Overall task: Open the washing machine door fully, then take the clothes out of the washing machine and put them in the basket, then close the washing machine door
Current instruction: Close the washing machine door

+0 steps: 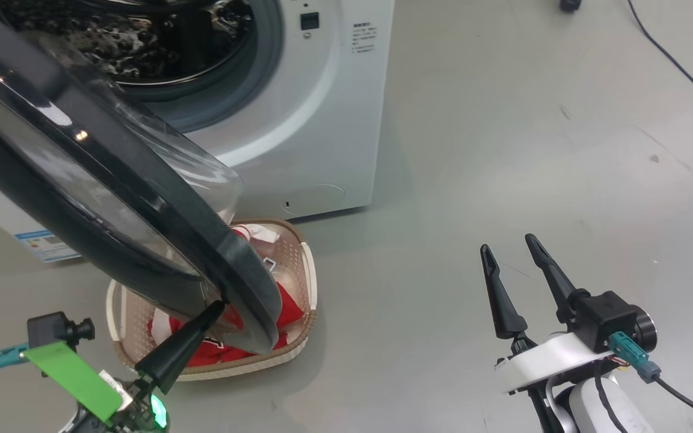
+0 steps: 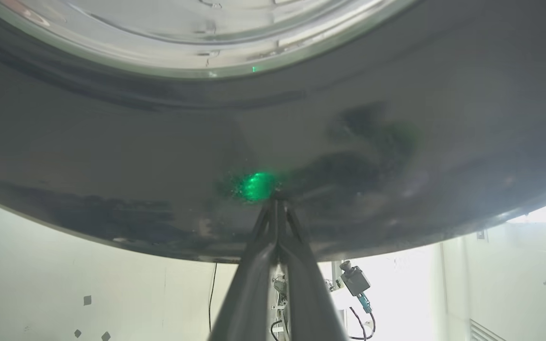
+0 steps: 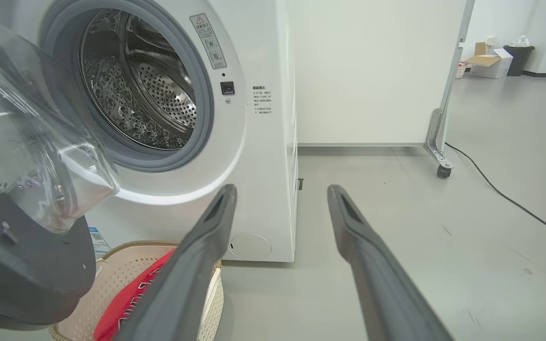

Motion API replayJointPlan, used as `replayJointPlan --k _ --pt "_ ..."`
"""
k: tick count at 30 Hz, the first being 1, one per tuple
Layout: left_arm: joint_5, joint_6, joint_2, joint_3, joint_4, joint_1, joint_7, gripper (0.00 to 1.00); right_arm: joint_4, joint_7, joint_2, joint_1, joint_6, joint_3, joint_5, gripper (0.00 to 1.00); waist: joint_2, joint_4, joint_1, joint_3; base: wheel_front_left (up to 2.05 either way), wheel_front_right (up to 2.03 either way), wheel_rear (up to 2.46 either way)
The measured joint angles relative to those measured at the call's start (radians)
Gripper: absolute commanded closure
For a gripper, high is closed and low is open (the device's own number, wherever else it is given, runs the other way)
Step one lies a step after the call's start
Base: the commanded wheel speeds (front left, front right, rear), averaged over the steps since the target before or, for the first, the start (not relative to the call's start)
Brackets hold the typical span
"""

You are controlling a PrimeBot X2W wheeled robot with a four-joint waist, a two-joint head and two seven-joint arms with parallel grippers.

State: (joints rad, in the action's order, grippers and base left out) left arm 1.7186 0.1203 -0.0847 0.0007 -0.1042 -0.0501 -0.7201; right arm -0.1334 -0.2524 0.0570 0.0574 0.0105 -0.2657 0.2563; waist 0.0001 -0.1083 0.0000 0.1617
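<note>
The white washing machine [image 1: 316, 102] stands at the upper left, its steel drum [image 3: 145, 99] bare inside. The washing machine door [image 1: 100, 198] hangs open, swung out over the basket [image 1: 307, 282]. Red clothes [image 1: 289, 310] with white trim lie in the basket, partly hidden by the door. My left gripper [image 1: 217, 307] is shut, its tip pressed against the door's glossy black rim [image 2: 273, 142]. My right gripper [image 1: 509, 249] is open and holds nothing, well above the floor to the right of the machine. In the right wrist view the door's clear glass bowl [image 3: 40, 142] and the clothes [image 3: 126, 298] show at the left.
Grey floor spreads to the right of the machine. A black cable [image 1: 677, 60] runs across it at the upper right. A white wheeled partition [image 3: 443, 118] stands behind the machine, with boxes and a dark bin [image 3: 519, 59] farther back.
</note>
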Motion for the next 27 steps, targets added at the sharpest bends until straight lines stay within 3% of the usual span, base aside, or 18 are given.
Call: replayJointPlan --k 27 --pt "-0.015 -0.001 0.002 0.039 0.167 0.325 0.054 1.0 0.02 0.0 -0.007 0.069 0.019 -0.009 0.016 0.0 0.0 -0.161 0.0 0.127 0.0 0.0 0.0"
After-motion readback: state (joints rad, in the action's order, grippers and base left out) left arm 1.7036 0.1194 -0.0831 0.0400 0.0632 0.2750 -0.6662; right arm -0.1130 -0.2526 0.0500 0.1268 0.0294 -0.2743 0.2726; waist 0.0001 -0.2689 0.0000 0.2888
